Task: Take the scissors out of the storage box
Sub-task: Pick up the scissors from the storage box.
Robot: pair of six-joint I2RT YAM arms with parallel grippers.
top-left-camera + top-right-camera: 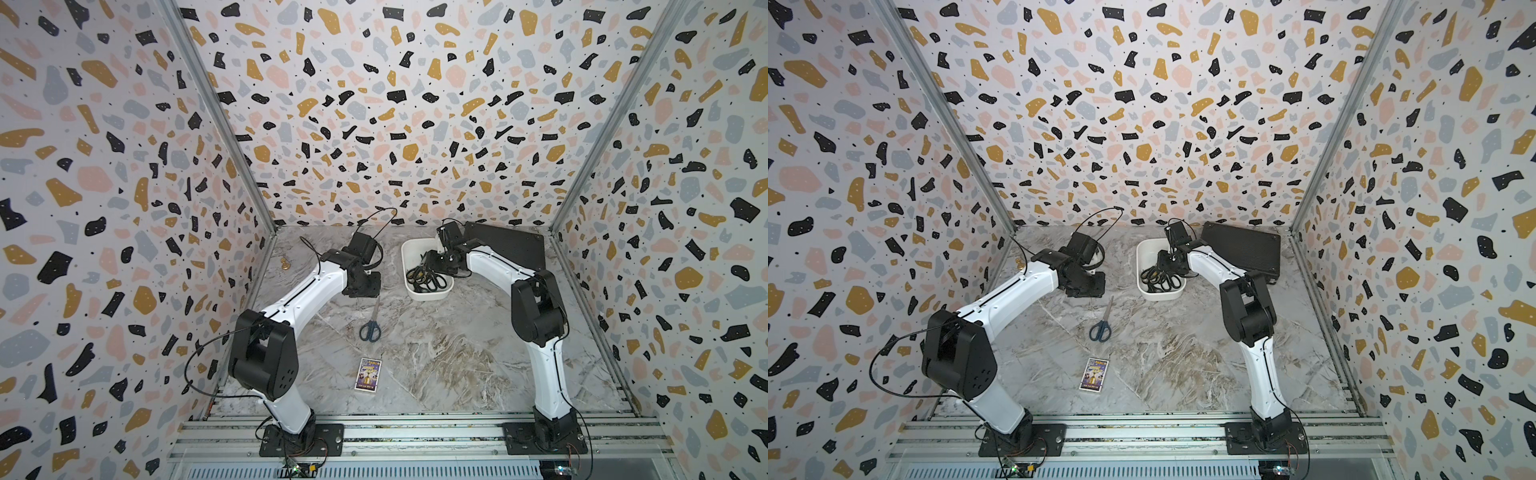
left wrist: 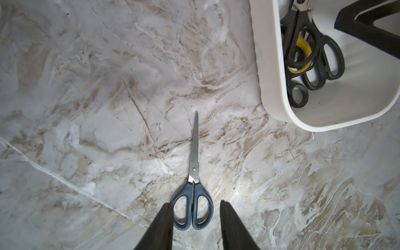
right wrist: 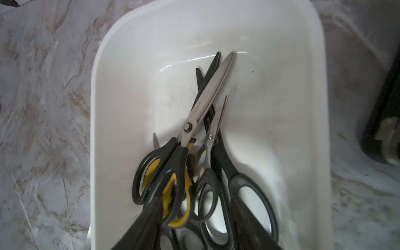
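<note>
Spread apart, the right claw point(image 3: 197, 205) hung in the storage box point(image 3: 129, 86) over the heaped scissors point(image 3: 188, 127), apparently to seize one, while the left claw point(image 2: 195, 203), likewise apart and empty, hovered above the blue pair point(image 2: 194, 151) lying on the counter point(image 2: 86, 108).

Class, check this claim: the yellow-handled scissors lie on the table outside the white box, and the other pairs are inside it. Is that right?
No. The scissors on the table outside the white box have dark blue handles, not yellow; the yellow-handled pair is inside the box with the others. The left wrist view shows it.
</note>
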